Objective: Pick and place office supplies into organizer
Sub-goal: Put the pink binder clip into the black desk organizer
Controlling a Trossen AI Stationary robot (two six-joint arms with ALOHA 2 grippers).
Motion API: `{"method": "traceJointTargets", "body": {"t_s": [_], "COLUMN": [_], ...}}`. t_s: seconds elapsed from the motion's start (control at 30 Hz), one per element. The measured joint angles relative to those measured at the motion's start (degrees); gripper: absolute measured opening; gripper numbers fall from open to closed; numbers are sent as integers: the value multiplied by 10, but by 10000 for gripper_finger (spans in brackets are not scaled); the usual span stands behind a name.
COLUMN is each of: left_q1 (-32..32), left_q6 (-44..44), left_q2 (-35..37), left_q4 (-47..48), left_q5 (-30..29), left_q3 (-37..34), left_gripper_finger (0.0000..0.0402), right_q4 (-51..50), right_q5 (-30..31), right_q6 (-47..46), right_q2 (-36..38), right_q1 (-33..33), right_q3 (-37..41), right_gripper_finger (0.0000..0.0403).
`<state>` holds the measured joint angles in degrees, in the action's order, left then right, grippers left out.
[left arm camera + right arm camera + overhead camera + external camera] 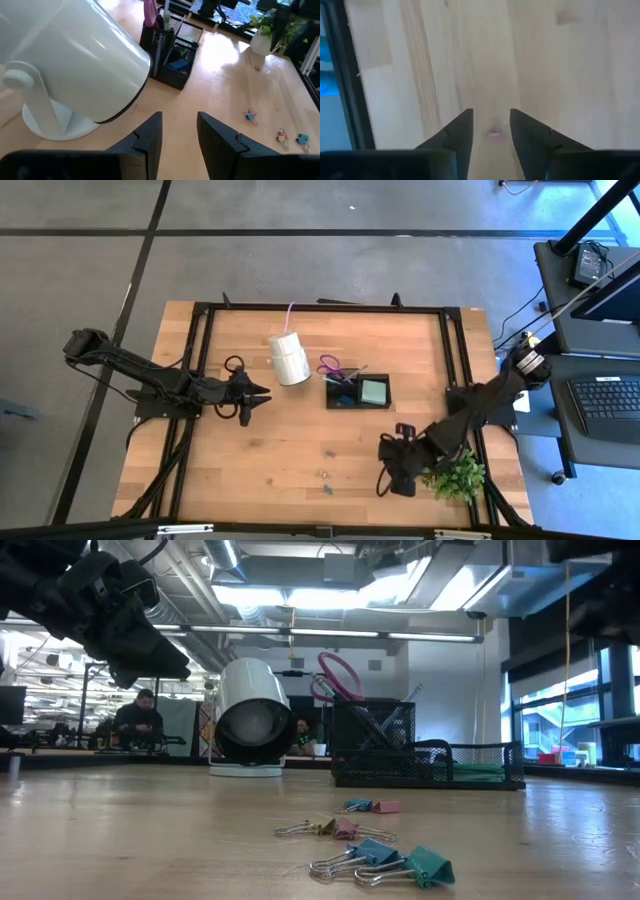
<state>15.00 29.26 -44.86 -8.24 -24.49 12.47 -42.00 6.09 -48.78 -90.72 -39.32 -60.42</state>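
The black mesh organizer [331, 402] stands at mid-table. It holds purple-handled scissors [330, 365], pens and a mint-green sticky-note pad [373, 391], and also shows in the low view [430, 762]. Several small binder clips [380, 858] lie loose on the wood nearer the front edge [323, 472]. My left gripper [179, 127] is open and empty above the table, left of the white cylinder [290, 358] and level with the organizer [175, 55]. My right gripper [491, 125] is open and points down at the wood near the front right. A small pink item [494, 133] lies on the wood below its fingertips.
The white cylinder on its round foot [60, 65] stands between my left gripper and the organizer. A potted green plant [455, 477] stands just right of my right gripper. A black frame rail [342, 75] runs along the table's edge. Bare wood lies between the two arms.
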Motion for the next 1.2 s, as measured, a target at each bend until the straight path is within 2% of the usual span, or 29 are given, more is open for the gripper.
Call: {"method": "traceJointTargets", "body": {"t_s": [0.3, 0.5, 1.2], "left_q1": [0, 0, 0], "left_q6": [0, 0, 0], "left_q2": [0, 0, 0], "left_q4": [8, 8, 9], "left_q5": [0, 0, 0], "left_q3": [0, 0, 0], "left_gripper_finger": [116, 116, 116], "right_q4": [-6, -5, -25], "right_q5": [-16, -44, -48], "right_q6": [-79, -51, -52], "right_q2": [-51, -76, -81], "right_q1": [-15, -17, -19], "right_q3": [0, 0, 0], "right_gripper_finger": [132, 133, 133]}}
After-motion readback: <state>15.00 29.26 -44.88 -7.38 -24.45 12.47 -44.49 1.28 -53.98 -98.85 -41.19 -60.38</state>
